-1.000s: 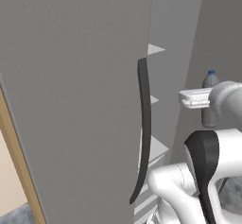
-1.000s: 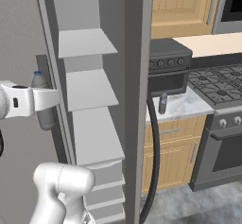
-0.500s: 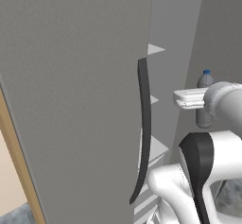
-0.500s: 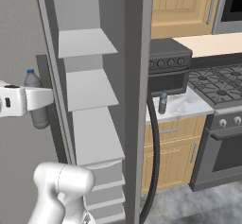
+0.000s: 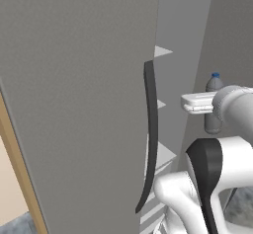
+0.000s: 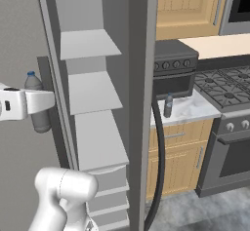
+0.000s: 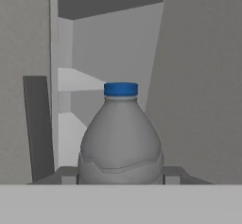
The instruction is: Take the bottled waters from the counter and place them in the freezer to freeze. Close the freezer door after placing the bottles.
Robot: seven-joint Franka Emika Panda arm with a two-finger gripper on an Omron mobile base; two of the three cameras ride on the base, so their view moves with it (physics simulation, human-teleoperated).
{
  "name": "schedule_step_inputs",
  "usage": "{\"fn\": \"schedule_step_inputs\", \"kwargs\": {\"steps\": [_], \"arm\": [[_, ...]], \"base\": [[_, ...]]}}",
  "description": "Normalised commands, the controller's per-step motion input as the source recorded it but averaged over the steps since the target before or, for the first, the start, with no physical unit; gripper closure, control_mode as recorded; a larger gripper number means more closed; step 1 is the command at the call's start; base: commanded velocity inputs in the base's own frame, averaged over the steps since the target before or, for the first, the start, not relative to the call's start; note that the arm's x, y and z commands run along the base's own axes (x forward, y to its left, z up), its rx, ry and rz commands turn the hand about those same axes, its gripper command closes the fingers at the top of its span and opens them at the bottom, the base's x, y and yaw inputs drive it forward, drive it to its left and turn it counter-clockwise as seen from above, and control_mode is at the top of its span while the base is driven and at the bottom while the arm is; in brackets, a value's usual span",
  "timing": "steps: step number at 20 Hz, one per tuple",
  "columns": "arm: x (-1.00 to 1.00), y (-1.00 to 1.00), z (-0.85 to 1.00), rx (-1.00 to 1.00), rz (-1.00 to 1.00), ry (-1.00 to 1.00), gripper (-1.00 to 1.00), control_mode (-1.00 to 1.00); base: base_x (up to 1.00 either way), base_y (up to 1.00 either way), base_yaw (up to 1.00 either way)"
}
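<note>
Leftward drifts one bottle gripped by the fingers; another bottle stands on the counter.

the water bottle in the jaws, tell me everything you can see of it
The held water bottle is small, translucent grey plastic, with a blue cap and a wavy band edge just below its shoulder. It stands upright, clamped between the jaws of the gripper around its middle, clear of any surface. It hangs in front of the open freezer, level with the middle shelves, not yet on one. A second bottle stands on the counter.
</note>
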Motion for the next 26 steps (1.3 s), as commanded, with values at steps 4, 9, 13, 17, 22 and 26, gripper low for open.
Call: {"fn": "schedule_step_inputs", "kwargs": {"steps": [4, 9, 13, 17, 22, 26], "arm": [[0.00, 0.00, 0.00, 0.00, 0.00, 0.00, 1.00, -1.00], [0.00, 0.00, 0.00, 0.00, 0.00, 0.00, 1.00, 1.00], [0.00, 0.00, 0.00, 0.00, 0.00, 0.00, 1.00, 1.00], [0.00, 0.00, 0.00, 0.00, 0.00, 0.00, 1.00, 1.00], [0.00, 0.00, 0.00, 0.00, 0.00, 0.00, 1.00, 1.00], [0.00, 0.00, 0.00, 0.00, 0.00, 0.00, 1.00, 1.00]], "base": [[0.00, 0.00, 0.00], [0.00, 0.00, 0.01], [0.00, 0.00, 0.09], [0.00, 0.00, 0.17], [0.00, -0.07, 0.21], [-0.05, -0.23, 0.35]]}}
